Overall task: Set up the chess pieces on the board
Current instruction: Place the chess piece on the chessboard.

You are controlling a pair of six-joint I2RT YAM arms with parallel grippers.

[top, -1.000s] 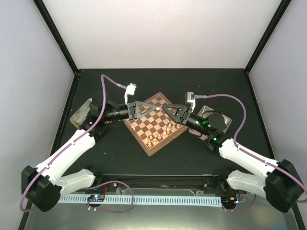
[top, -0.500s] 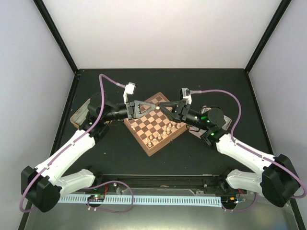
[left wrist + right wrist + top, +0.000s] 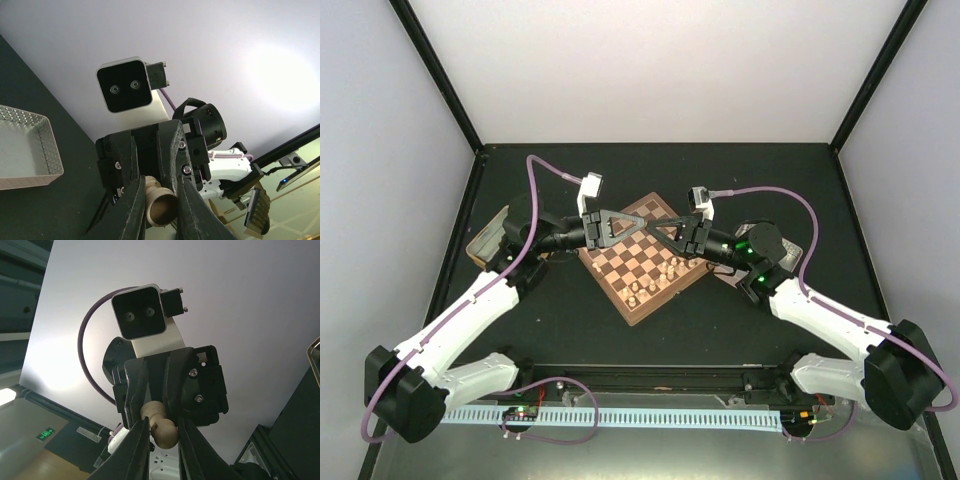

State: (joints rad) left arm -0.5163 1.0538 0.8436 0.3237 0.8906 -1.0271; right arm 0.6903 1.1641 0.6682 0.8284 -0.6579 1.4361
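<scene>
Checkered board [image 3: 632,262], cream chess pieces [image 3: 671,267] standing on it

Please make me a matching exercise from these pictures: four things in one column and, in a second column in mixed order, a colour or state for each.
Things:
A. board
B. gripped chess piece
C. tray
D. cable

Colour or state:
1. purple
2. white, with mesh walls
3. cream
4. brown and tan squares

Pairs: A-4, B-3, C-2, D-1.
</scene>
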